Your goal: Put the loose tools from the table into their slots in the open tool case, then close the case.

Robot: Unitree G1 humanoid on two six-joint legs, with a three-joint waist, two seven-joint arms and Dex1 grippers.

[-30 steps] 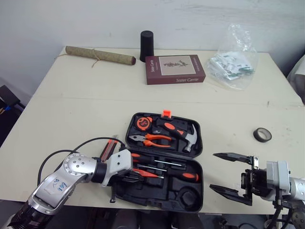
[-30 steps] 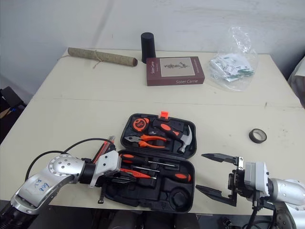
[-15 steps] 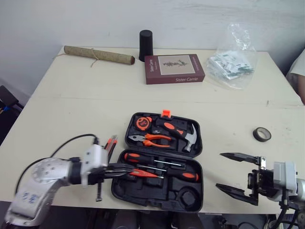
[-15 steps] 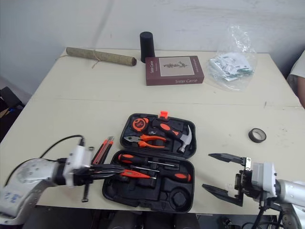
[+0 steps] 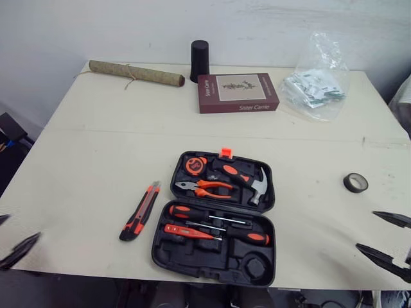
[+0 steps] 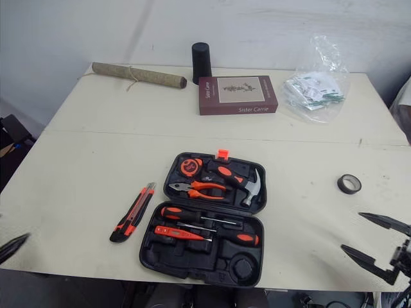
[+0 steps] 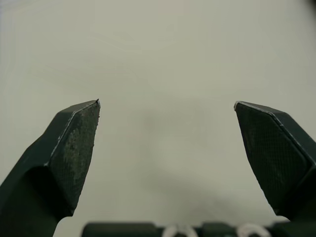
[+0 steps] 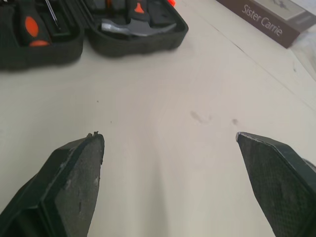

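The black tool case [image 5: 166, 247] lies open near the table's front edge. In it are a hammer [image 5: 247, 179], pliers [image 5: 202, 188], a tape measure [image 5: 194, 165], two black-and-orange screwdrivers [image 5: 209, 214] and a small orange screwdriver [image 5: 186, 231]. An orange-and-black utility knife [image 5: 140, 211] lies loose on the table just left of the case. A black tape roll [image 5: 355, 183] lies loose to the right. My left gripper [image 5: 9, 236] is open and empty at the front left corner, over bare table [image 7: 167, 103]. My right gripper [image 5: 366, 230] is open and empty at the front right, below the tape roll.
At the back stand a dark red book [image 5: 237, 92], a black cup [image 5: 199, 52], a rolled mat [image 5: 135, 73] and a clear plastic bag [image 5: 318, 80] of small packets. The table's front edge runs just below the case.
My left gripper has opened and drawn back left out of the case, leaving the small orange screwdriver in the lower tray. The right gripper has slid toward the right edge.
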